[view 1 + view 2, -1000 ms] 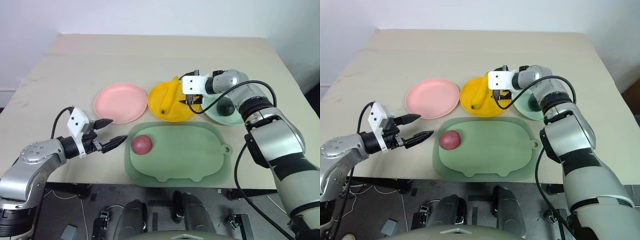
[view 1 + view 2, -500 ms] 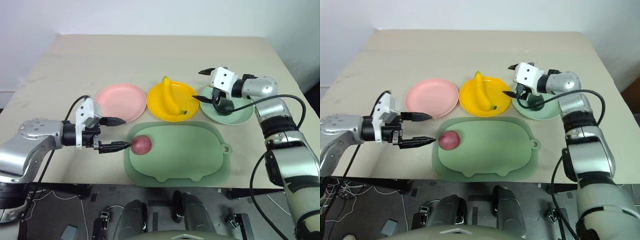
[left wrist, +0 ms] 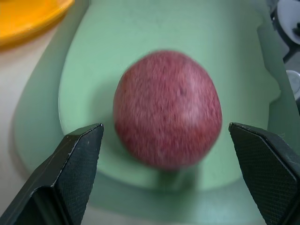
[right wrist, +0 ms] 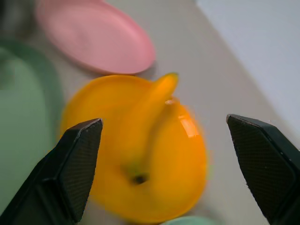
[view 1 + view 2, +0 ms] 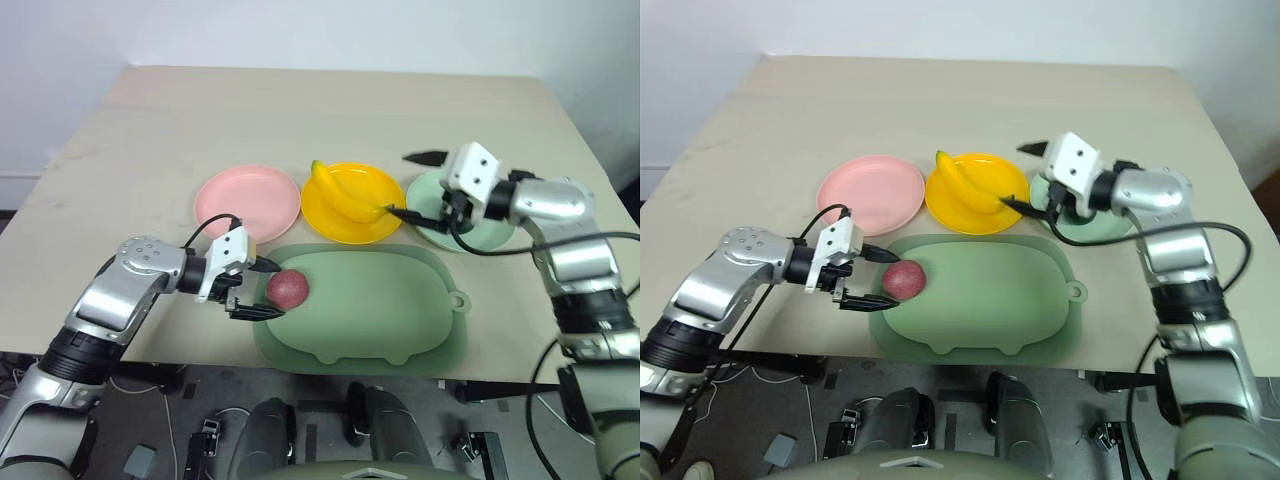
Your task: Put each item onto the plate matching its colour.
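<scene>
the left pincer (image 5: 256, 289) has come in, fingers spread on both sides of the small round reddish-purple fruit (image 5: 288, 288) on the large sage-green rounded tray (image 5: 380, 320), while the right pincer (image 5: 412, 184), spread and empty, is close to the long curved yellow banana (image 5: 343, 195) lying on its round orange-yellow plate (image 5: 372, 221), so the pink round plate (image 5: 247, 203) waits for the fruit.

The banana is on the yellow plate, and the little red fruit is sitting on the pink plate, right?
Not quite. The banana is on the yellow plate, but the red fruit is sitting on the big green tray, not the pink plate. The left eye view shows it, with the left gripper open around it.
</scene>
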You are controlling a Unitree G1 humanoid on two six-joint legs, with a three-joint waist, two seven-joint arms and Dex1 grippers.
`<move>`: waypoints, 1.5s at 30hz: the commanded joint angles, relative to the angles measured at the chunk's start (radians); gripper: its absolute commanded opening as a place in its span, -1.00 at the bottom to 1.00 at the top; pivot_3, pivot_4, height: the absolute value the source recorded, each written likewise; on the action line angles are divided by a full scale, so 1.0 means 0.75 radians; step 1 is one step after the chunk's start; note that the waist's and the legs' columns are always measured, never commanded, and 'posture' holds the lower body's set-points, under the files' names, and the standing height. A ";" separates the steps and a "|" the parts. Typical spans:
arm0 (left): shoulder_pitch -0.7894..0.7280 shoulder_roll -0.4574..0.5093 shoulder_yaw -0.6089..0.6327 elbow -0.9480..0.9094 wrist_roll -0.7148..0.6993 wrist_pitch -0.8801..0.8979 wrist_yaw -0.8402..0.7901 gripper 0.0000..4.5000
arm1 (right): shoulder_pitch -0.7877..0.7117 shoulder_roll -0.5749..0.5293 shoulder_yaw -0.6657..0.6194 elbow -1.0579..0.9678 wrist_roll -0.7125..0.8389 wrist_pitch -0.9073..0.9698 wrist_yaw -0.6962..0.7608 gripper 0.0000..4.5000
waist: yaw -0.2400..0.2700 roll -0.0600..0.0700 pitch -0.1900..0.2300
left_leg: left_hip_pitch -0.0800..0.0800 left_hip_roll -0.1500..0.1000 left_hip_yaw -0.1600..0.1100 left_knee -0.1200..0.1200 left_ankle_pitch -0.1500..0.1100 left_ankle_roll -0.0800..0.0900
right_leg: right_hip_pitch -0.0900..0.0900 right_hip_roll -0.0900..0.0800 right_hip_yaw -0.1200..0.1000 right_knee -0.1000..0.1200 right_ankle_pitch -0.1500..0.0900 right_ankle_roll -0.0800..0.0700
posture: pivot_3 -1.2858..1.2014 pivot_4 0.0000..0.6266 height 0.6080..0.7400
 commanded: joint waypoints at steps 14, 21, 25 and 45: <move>-0.004 -0.051 -0.011 -0.005 0.027 0.012 -0.007 0.59 | 0.377 -0.105 -0.078 -0.520 0.374 0.473 0.024 1.00 | 0.001 -0.001 0.000 | 0.002 0.000 -0.002 0.001 0.000 0.001 | 0.001 0.000 0.000 0.001 0.000 0.000 | 0.03 -0.52 1.00; 0.003 -0.045 0.035 -0.028 -0.014 0.034 -0.002 0.29 | 0.369 -0.100 -0.069 -0.535 0.391 0.496 -0.002 1.00 | 0.001 -0.001 0.000 | 0.002 0.000 -0.002 0.001 0.000 0.001 | 0.002 0.000 0.000 0.001 0.000 0.000 | 0.03 -0.52 1.00; -0.077 -0.060 0.239 0.008 -0.149 0.142 0.096 0.29 | 0.338 -0.096 -0.057 -0.566 0.428 0.528 0.002 1.00 | 0.001 -0.001 0.000 | 0.001 0.000 -0.002 0.001 0.000 0.001 | 0.001 0.000 0.000 0.001 0.000 0.000 | 0.03 -0.52 1.00; -0.336 -0.195 0.302 0.791 0.199 -0.270 0.475 0.98 | 0.340 -0.017 0.084 -0.591 0.365 0.487 -0.066 1.00 | 0.002 -0.005 -0.002 | 0.000 -0.002 -0.001 0.004 0.000 0.002 | 0.003 -0.001 -0.001 -0.001 0.002 0.003 | 0.03 -0.52 1.00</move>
